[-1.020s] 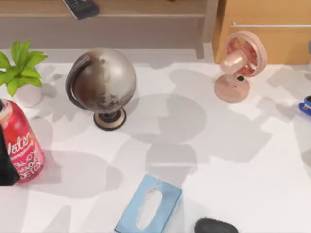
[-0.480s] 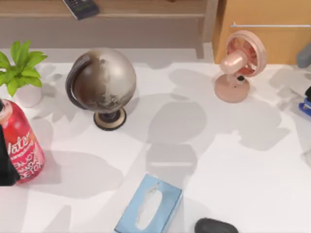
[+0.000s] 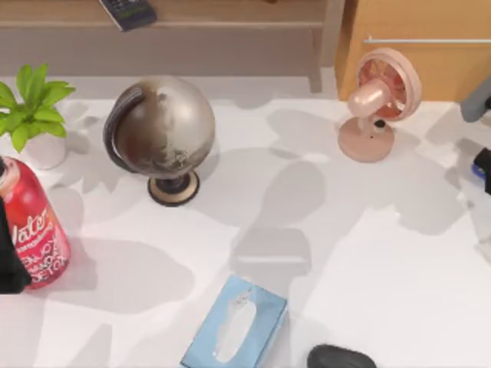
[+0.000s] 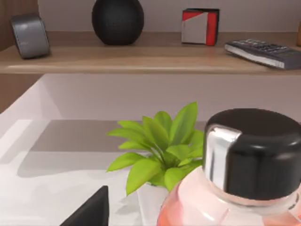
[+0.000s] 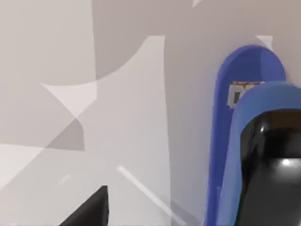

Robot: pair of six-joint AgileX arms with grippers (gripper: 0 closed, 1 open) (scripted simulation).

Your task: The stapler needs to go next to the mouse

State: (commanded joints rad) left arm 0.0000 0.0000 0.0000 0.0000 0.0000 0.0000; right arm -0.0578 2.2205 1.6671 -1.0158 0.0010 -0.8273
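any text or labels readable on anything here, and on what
"Water" in white script: on the red can at the table's left edge, top view.
More white lettering below it on the can: too blurred to read.
Small plate on the blue stapler, right wrist view: marks too small to read.
Remote control on the shelf, left wrist view: button marks unreadable.
Red and white box on the shelf: no legible text.

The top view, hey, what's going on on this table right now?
The right arm is at the table's right edge, over the blue stapler, which lies on the white table; its wrist view looks down on it from close by. The stapler has not been lifted. The black mouse sits at the near edge beside the tissue box. The left arm is parked at the left edge by the red bottle.
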